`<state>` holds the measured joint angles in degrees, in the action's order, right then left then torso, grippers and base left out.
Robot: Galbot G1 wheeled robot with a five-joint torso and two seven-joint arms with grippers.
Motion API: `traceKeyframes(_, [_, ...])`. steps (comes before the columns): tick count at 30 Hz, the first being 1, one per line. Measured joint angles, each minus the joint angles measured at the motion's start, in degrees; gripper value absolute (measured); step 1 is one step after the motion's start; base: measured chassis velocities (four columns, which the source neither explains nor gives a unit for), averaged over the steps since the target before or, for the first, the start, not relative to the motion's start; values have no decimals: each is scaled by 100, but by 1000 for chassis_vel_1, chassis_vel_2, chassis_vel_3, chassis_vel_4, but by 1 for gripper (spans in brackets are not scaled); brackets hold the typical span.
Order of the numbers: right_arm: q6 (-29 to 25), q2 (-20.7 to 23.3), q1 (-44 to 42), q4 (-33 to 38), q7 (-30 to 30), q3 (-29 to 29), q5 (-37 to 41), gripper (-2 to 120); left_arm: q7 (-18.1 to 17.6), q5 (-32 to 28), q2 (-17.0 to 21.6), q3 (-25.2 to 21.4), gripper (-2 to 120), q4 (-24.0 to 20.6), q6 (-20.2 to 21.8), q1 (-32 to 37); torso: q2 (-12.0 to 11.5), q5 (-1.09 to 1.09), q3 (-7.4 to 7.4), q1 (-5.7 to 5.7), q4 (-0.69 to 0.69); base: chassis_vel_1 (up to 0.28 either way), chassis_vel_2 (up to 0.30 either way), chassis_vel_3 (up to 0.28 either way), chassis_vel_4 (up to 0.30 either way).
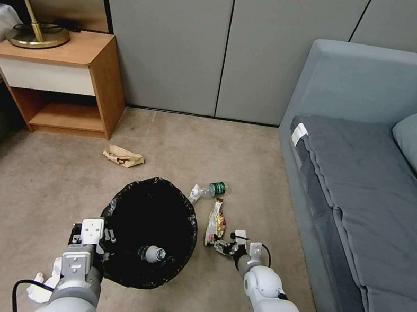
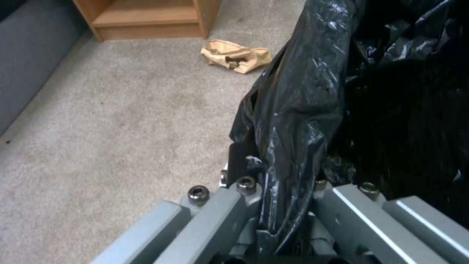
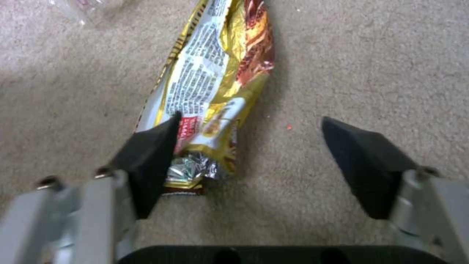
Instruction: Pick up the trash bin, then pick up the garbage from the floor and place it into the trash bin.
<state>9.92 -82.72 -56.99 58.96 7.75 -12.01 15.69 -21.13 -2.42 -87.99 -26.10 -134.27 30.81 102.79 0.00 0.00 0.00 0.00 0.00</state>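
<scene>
The trash bin (image 1: 149, 231), lined with a crinkly black bag, stands on the carpet with a small clear bottle (image 1: 153, 254) inside it. My left gripper (image 1: 103, 243) is shut on the bin's near-left rim; in the left wrist view my left gripper (image 2: 285, 220) pinches the black liner (image 2: 298, 110). My right gripper (image 1: 222, 245) hangs open, low over the near end of a gold foil snack wrapper (image 1: 216, 222). In the right wrist view, one finger (image 3: 151, 154) of my right gripper (image 3: 250, 119) overlaps the wrapper (image 3: 215, 84) and the other stands over bare carpet.
A clear bottle with a green label (image 1: 211, 188) lies beyond the wrapper. Crumpled brown paper (image 1: 123, 156) lies near the wooden nightstand (image 1: 65, 82). White tissue (image 1: 42, 288) and a black cable (image 1: 19, 288) lie by my left arm. A grey sofa (image 1: 373, 196) borders the right.
</scene>
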Motion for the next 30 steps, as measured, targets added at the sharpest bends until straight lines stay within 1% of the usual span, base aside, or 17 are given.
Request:
traceKeyframes(2, [-29, -2, 10, -34, 17, 0, -20, 62, -4, 2, -2, 2, 0, 0, -3, 2, 0, 0, 0, 0, 0, 0, 0, 0, 0])
traceKeyframes(3, [-29, -2, 10, -34, 17, 0, -20, 62, -4, 2, -2, 2, 0, 0, -3, 2, 0, 0, 0, 0, 0, 0, 0, 0, 0])
traceKeyframes(5, [-69, -2, 24, -71, 49, 0, -49, 52, -6, 5, -3, 8, 0, 0, -8, 6, 0, 0, 0, 0, 0, 0, 0, 0, 0])
traceKeyframes(6, [-69, -2, 24, -71, 49, 0, -49, 52, -6, 5, -3, 8, 0, 0, -8, 6, 0, 0, 0, 0, 0, 0, 0, 0, 0])
traceKeyframes(9, [-101, -3, 47, -140, 75, 0, -70, 37, -12, 16, -4, 26, 0, 0, -15, 15, 0, 0, 0, 0, 0, 0, 0, 0, 0])
traceKeyframes(10, [-101, -3, 47, -140, 75, 0, -70, 37, -12, 16, -4, 26, 0, 0, -15, 15, 0, 0, 0, 0, 0, 0, 0, 0, 0])
traceKeyframes(13, [-128, -21, 62, -203, 108, 0, -82, 23, -20, 18, -2, 38, 0, 1, -20, 22, 0, 0, 0, 0, 0, 0, 0, 0, 0])
traceKeyframes(14, [-134, -32, 65, -224, 117, 0, -82, 16, -23, 19, -2, 39, 0, 2, -23, 24, 0, 0, 0, 0, 0, 0, 0, 0, 0])
traceKeyframes(15, [-134, -32, 65, -224, 117, 0, -82, 16, -23, 19, -2, 39, 0, 2, -23, 24, 0, 0, 0, 0, 0, 0, 0, 0, 0])
traceKeyframes(18, [-169, -50, 66, -268, 145, -1, -101, 6, -35, 20, 5, 43, 0, 8, -43, 34, 0, 0, 0, 0, 0, 0, 0, 0, 0])
traceKeyframes(19, [-169, -50, 66, -268, 145, -1, -101, 6, -35, 20, 5, 43, 0, 8, -43, 34, 0, 0, 0, 0, 0, 0, 0, 0, 0])
traceKeyframes(20, [-181, -50, 66, -277, 154, -2, -107, 0, -37, 20, 8, 43, 0, 8, -54, 37, 0, 0, 0, 0, 0, 0, 0, 0, 0])
traceKeyframes(28, [-275, -20, 46, -266, 168, -20, -118, 0, -38, 20, 25, 56, 0, 27, -74, 33, 0, 0, 0, 0, 0, 0, 0, 0, 0])
traceKeyframes(30, [-327, 17, 5, -121, 165, -43, -109, 0, -38, 15, 34, 56, 0, 40, -82, 26, 0, 0, 0, 0, 0, 0, 0, 0, 0])
